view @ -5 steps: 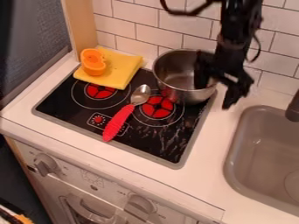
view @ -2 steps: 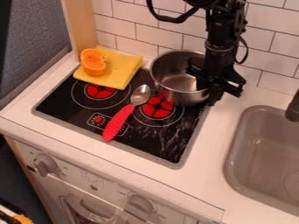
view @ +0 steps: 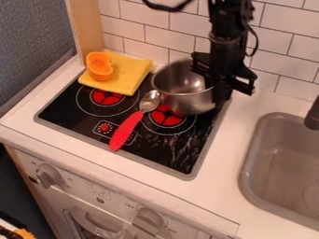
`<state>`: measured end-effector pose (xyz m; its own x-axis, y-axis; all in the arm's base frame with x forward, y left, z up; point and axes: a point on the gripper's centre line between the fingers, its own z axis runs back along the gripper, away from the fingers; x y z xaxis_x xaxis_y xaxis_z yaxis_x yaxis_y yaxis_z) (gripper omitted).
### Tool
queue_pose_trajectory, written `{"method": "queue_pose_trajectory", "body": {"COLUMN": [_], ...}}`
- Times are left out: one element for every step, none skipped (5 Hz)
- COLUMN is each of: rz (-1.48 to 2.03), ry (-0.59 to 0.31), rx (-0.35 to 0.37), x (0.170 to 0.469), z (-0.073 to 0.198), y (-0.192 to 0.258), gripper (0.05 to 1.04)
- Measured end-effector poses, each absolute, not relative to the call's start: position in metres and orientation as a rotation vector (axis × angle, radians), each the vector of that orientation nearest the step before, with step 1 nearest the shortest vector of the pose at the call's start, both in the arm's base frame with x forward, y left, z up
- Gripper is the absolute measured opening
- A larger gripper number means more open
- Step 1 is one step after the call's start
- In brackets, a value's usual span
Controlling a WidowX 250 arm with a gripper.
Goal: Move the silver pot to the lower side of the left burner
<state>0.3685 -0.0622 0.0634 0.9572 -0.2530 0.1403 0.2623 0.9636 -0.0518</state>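
The black gripper hangs at the right side of the silver pot, shut on its rim. The pot stands at the back right of the stove, over the rear part of the right burner, and looks slightly tilted. Whether its base touches the stove cannot be told. To the left, the left burner shows its red centre, partly under the edge of the yellow cloth.
A spoon with a red handle lies between the burners, its bowl close to the pot. An orange toy sits on the yellow cloth. The sink is at the right, tiled wall behind.
The gripper has moved left and closed at the pot's right rim, where its fingers stood apart earlier. The pot has shifted a little left and changed its tilt.
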Motion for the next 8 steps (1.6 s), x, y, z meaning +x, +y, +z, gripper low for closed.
{"method": "queue_pose_trajectory", "body": {"rz": [-0.222,-0.115,-0.014,0.087,0.106,0.125,0.119,0.098], "ry": [-0.244,-0.221,-0.121,-0.039,-0.010,-0.016,-0.028,-0.055], "rx": [-0.070,-0.055,0.008,0.049,0.068,0.089,0.077,0.057], "x": [0.348,0.308,0.262,0.239,0.238,0.246,0.251,0.261], "z": [0.119,0.120,0.092,0.062,0.047,0.042,0.038,0.041], "y": [-0.034,0.019,0.061,0.111,0.137,0.150,0.150,0.143], "gripper": [0.074,0.074,0.074,0.074,0.074,0.074,0.074,0.074]}}
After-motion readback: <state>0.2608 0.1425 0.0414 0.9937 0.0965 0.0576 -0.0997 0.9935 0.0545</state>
